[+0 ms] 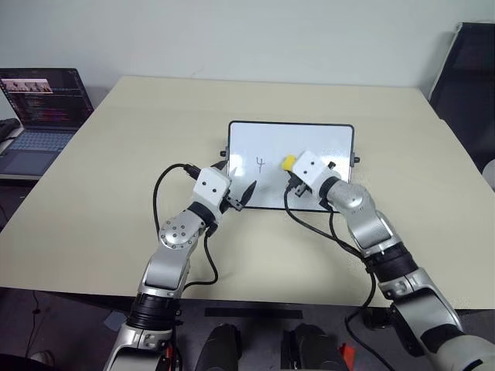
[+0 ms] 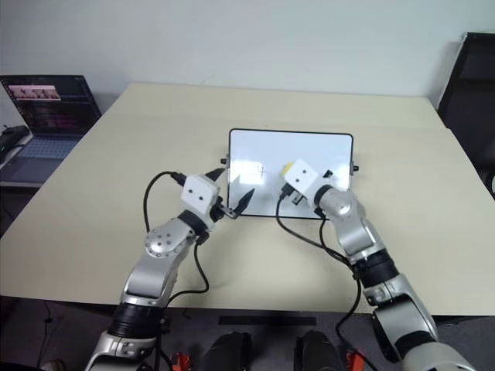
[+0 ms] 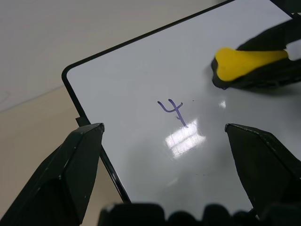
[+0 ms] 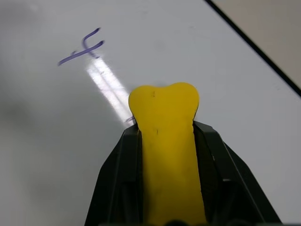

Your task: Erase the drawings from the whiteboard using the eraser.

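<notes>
The whiteboard (image 1: 325,147) lies flat in the middle of the table. One drawing (image 1: 262,164), a thin dark "4", stands on its left half, also seen in the left wrist view as the drawing (image 3: 173,110). My right gripper (image 4: 164,132) is shut on the yellow eraser (image 1: 288,162), whose front end rests on or just over the board a little right of the "4". A small dark mark (image 4: 129,120) peeks out beside the eraser. My left gripper (image 3: 163,128) is open over the board's near left corner, holding nothing.
The beige table (image 1: 116,193) spreads widely around the board. An open laptop (image 1: 39,108) stands on a separate desk at far left. A dark object (image 1: 472,69) stands beyond the table's far right corner.
</notes>
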